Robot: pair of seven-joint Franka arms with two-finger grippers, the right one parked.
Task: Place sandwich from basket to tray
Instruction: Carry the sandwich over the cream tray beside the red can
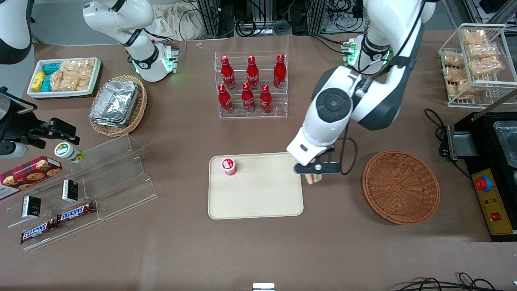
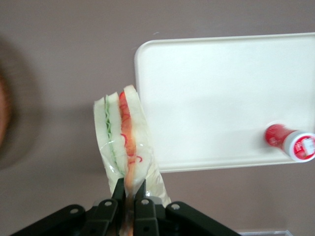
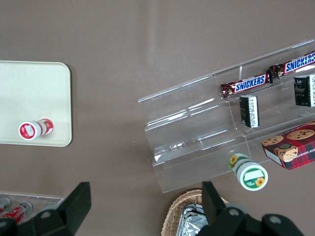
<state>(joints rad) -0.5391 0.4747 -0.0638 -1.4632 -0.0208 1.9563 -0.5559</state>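
Observation:
My left gripper point(image 1: 314, 173) hangs above the table at the tray's edge, between the tray and the basket, shut on the sandwich point(image 1: 313, 178). In the left wrist view the gripper point(image 2: 129, 191) pinches the wrapped sandwich point(image 2: 125, 137) by its pointed end; the pale bread, green layer and orange-red filling edge hang over brown table just beside the tray's corner. The cream-beige tray point(image 1: 258, 198) lies flat and carries a small red-capped bottle point(image 1: 228, 166). The round reddish-brown wicker basket point(image 1: 400, 186) sits toward the working arm's end, with nothing in it.
A clear rack of red bottles point(image 1: 251, 85) stands farther from the camera than the tray. A clear stepped stand point(image 1: 87, 190) with candy bars and a tan oval basket of foil trays point(image 1: 118, 104) lie toward the parked arm's end. A black appliance point(image 1: 490, 169) flanks the round basket.

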